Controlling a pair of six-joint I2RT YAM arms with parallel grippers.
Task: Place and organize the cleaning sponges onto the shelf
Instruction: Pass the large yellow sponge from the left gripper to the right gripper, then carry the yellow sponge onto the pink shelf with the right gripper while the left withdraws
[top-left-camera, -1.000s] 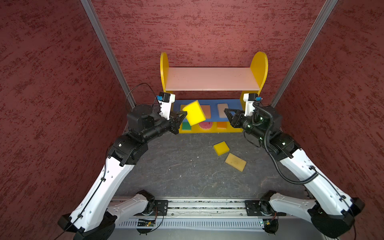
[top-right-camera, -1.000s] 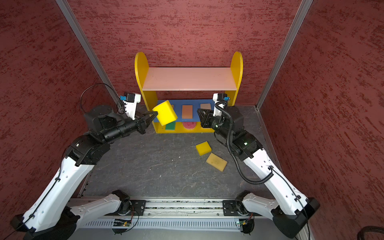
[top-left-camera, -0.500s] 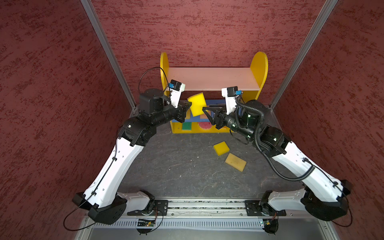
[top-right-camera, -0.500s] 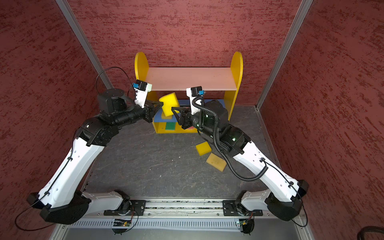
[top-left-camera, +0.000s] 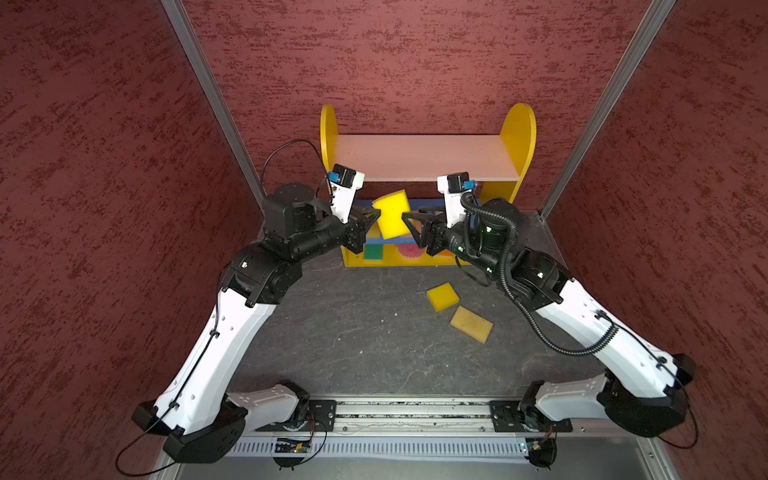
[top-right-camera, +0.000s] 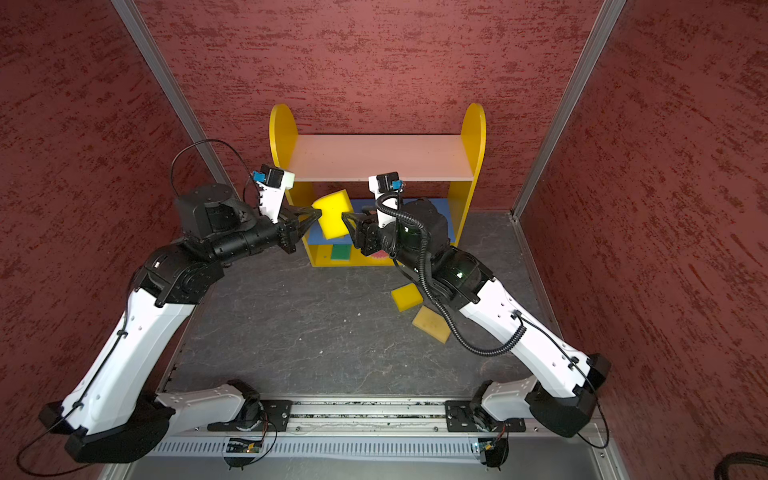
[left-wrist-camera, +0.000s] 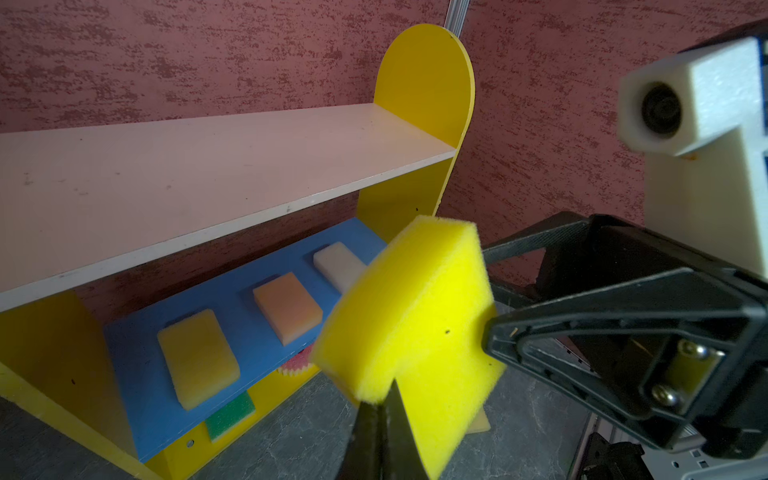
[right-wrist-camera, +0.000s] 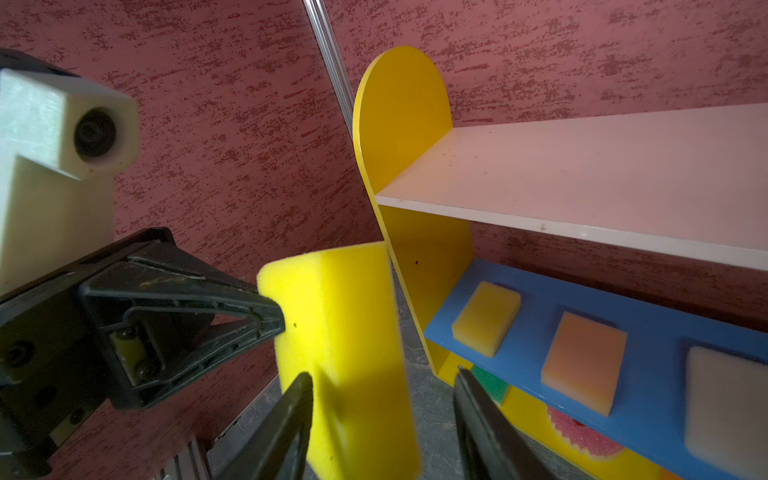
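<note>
Left hand: my left hand (top-left-camera: 376, 213) is pressed together, pinching one edge of the bright yellow sponge (top-left-camera: 390, 214). The foam is squashed thin at the pinch in the left wrist view.
Right hand: my right hand (top-left-camera: 408, 227) is spread, with one finger on each side of that sponge's opposite edge. One finger (right-wrist-camera: 297, 411) sits right against the foam face, and I can't tell if it touches. The other finger (right-wrist-camera: 478, 411) stands clear of the foam, so there is no clamp.
Held sponge: it is off the desk and tilted, between my two hands. It is just in front of the shelf (top-left-camera: 517, 137), toward the shelf's left side.
Top board: the pale pink top board (top-left-camera: 424, 158) is above and behind both hands.
Middle board: the blue board (right-wrist-camera: 536, 299) carries three sponges lying flat in a row, apart from each other. They are a golden sponge (left-wrist-camera: 198, 357), a peach sponge (left-wrist-camera: 287, 307) and a cream sponge (left-wrist-camera: 338, 264).
Bottom level: a green sponge (top-left-camera: 372, 252) and a round scalloped pink sponge (top-left-camera: 409, 251) sit under the blue board, both partly hidden.
Desk: the dark grey desk (top-left-camera: 353, 332) has a small yellow sponge (top-left-camera: 442, 296) and a tan sponge (top-left-camera: 471, 324) lying flat, just beside each other. They are in front of the shelf's right half, near my right arm.
</note>
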